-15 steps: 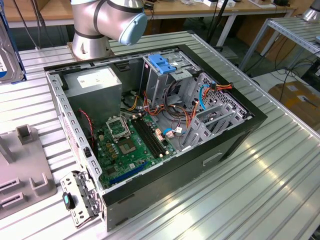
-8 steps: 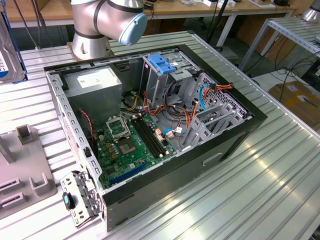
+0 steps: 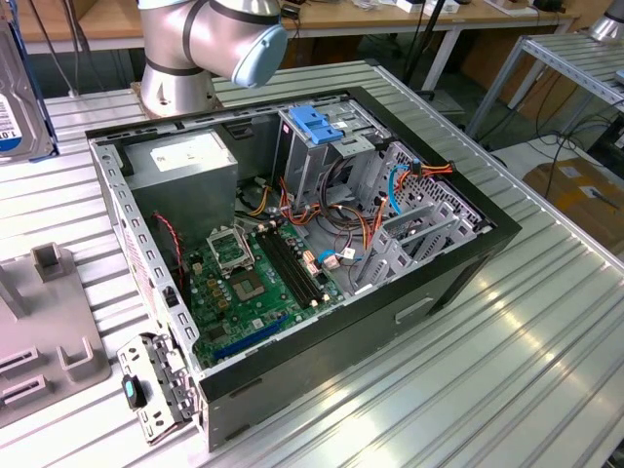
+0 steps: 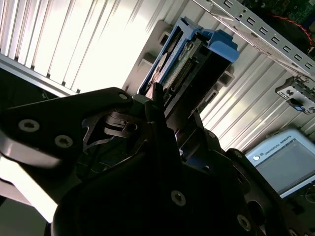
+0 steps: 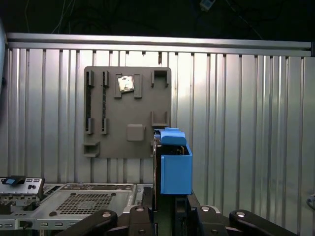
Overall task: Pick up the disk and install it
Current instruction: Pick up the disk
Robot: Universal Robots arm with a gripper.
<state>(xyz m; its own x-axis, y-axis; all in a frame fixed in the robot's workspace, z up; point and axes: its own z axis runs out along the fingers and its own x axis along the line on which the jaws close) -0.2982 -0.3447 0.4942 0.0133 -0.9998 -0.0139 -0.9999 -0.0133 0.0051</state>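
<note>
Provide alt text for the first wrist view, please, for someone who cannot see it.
The gripper holds the disk, in its blue carrier, upright over a grey fixture plate on a ribbed metal table; part of a computer case lies alongside.

You are getting soft, even overhead light in the exterior view, with pale glare streaking the ribbed table (image 3: pixel 526 361) at about four o'clock from the computer case (image 3: pixel 439 283), whose interior is sitting in mild shadow. In the second wrist view, hard glare is washing out the table's ribs, the gripper (image 4: pixel 170 105) is showing as a near-black silhouette, and the disk (image 4: pixel 184 69) is catching light along its blue edge. In the first wrist view the table is glowing evenly while the space beyond its far edge is falling into darkness.
</note>
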